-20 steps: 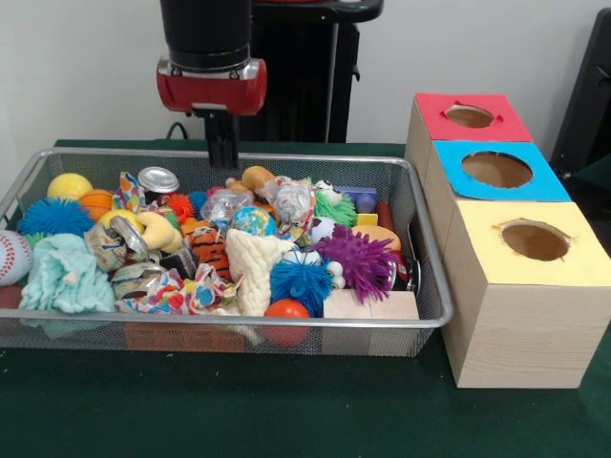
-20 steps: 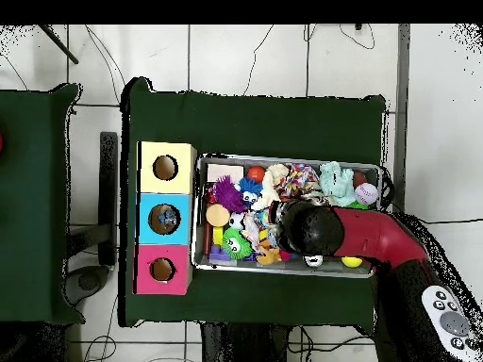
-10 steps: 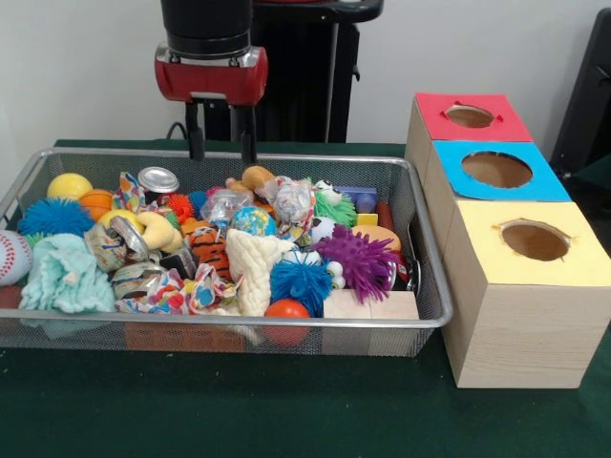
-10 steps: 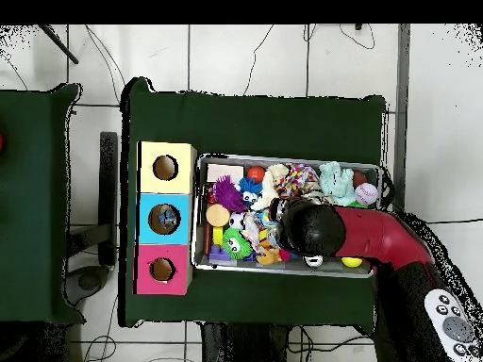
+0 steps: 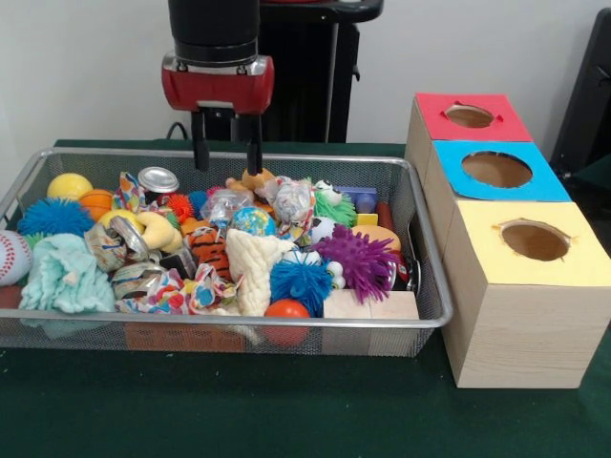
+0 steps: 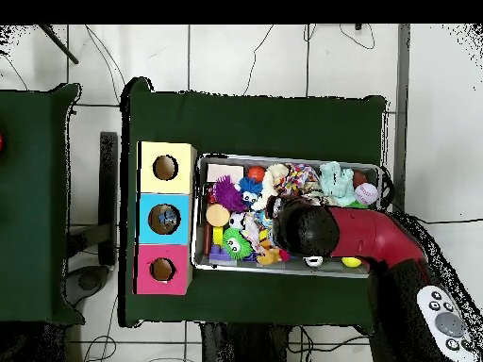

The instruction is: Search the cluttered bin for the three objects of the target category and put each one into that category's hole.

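Note:
My gripper (image 5: 227, 168) hangs open over the back middle of the wire bin (image 5: 239, 324), with nothing between its two black fingers (image 5: 200, 148). Just under its tips lie a brown plush toy (image 5: 256, 177) and a crumpled clear wrapper (image 5: 226, 203). The bin is packed with toys: a purple spiky ball (image 5: 361, 260), a blue spiky ball (image 5: 301, 281), a tin can (image 5: 158, 180), a yellow ball (image 5: 70, 185) and a baseball (image 5: 11, 256). In the overhead view the arm's head (image 6: 307, 229) hides the gripper.
Three wooden boxes with round holes stand beside the bin: red (image 5: 468, 116), blue (image 5: 496, 170) and yellow (image 5: 535, 240). From above they appear as yellow (image 6: 165, 167), blue (image 6: 165, 219) and red (image 6: 162, 270). A mint cloth (image 5: 65, 275) and wooden block (image 5: 368, 305) lie near the bin's front wall.
A second ago the fingers showed as one narrow column; they now stand apart. Since half a second ago the gripper has dropped a little and shifted slightly right in the front view.

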Available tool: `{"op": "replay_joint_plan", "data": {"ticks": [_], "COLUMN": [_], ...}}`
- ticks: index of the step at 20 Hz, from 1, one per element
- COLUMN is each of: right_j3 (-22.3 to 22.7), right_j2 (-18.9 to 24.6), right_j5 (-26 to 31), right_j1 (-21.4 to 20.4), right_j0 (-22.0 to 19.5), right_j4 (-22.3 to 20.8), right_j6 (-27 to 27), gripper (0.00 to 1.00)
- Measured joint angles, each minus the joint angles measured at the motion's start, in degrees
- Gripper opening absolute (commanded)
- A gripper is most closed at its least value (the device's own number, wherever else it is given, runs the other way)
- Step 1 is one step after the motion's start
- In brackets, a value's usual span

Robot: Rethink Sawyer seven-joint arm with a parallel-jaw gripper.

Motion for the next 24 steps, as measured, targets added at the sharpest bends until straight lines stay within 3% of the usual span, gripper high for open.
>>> {"op": "replay_joint_plan", "data": {"ticks": [11, 24], "right_j3": [0.0, 0.0], "right_j2": [-1.2, -2.9], "right_j5": [-8.2, -9.1], "right_j1": [4.9, 7.8], "right_j0": [0.7, 0.0], "right_j4": [-3.4, -5.9], "right_j6": [0.0, 0.0], "gripper": [1.00, 1.00]}}
